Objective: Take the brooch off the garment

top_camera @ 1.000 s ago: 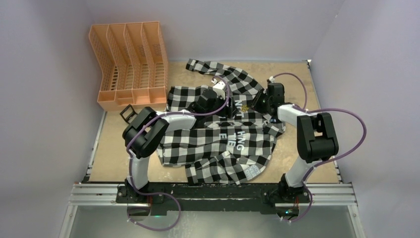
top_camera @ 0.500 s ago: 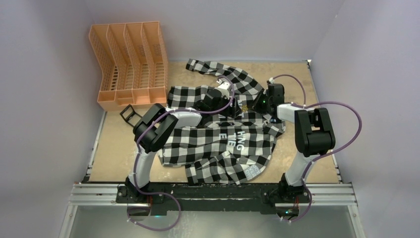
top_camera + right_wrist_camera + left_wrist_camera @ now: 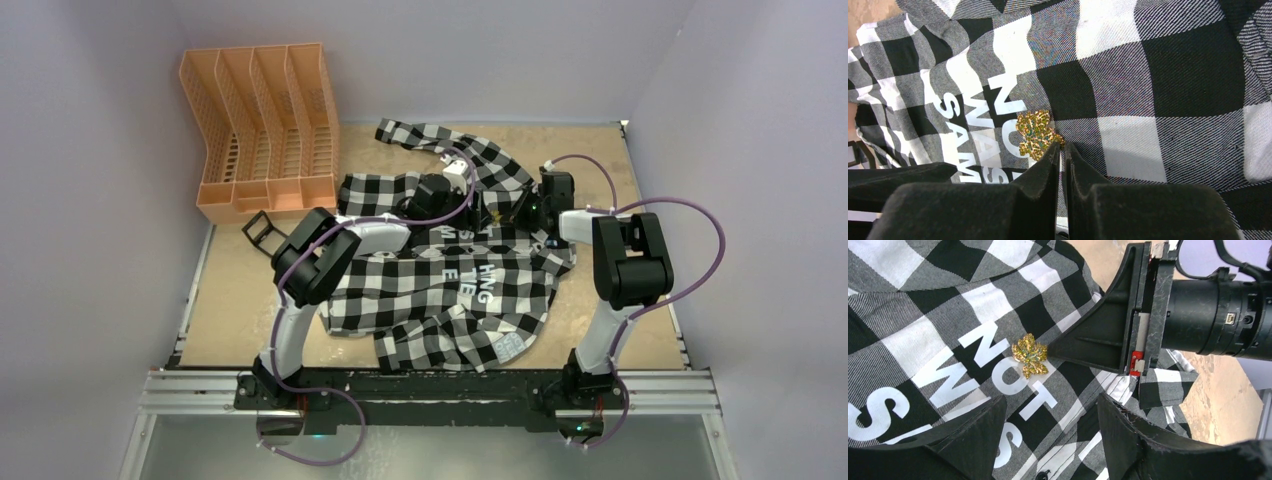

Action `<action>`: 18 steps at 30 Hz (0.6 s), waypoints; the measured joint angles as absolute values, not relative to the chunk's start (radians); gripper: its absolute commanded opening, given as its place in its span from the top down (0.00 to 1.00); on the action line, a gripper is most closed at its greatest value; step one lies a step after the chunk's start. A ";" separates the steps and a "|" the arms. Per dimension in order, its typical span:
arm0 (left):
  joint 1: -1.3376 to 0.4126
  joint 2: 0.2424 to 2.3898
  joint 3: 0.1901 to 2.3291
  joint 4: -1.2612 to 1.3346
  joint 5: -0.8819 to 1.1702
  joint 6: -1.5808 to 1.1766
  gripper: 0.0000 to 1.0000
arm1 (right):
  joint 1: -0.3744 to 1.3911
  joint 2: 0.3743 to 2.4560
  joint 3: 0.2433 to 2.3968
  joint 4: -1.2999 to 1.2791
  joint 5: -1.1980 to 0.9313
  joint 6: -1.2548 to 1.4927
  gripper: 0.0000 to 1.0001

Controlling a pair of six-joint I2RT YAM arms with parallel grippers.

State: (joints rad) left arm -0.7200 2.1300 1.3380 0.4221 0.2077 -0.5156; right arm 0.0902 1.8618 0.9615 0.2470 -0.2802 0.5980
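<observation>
The garment is spread crumpled across the middle of the desk, with one sleeve extended toward the far edge. An orange file organiser is located at the far left corner.

The brooch, a gold leaf-shaped pin, is attached to the far central part of the garment, among the white lettering. It is positioned beside the letters "NOT", partly over a black check and partly over the print. In the top view it is seen as a small gold speck between the two wrists.

The left fingers are held wide apart above the lettering, on the left side of the brooch. Nothing is held between them, and the brooch is not touched by them.

The right fingers are brought in from the right and are closed to a thin slit. Their tips are set on the right edge of the brooch, and that edge is pinched between them. The rest of the pin is left lying flat against the fabric.
</observation>
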 measured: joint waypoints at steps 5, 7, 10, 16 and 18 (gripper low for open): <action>-0.720 2.151 1.381 0.417 0.212 -0.536 0.35 | 0.090 1.863 0.962 0.248 -0.280 0.598 0.90; -0.720 2.172 1.407 0.410 0.213 -0.550 0.35 | 0.090 1.863 0.962 0.249 -0.281 0.598 0.90; -0.720 2.195 1.424 0.401 0.213 -0.585 0.35 | 0.090 1.863 0.962 0.250 -0.280 0.598 0.89; -0.716 2.228 1.433 0.403 0.218 -0.662 0.41 | 0.090 1.865 0.962 0.250 -0.280 0.598 0.90; -0.710 2.242 1.433 0.413 0.229 -0.691 0.43 | 0.090 1.866 0.962 0.252 -0.280 0.598 0.90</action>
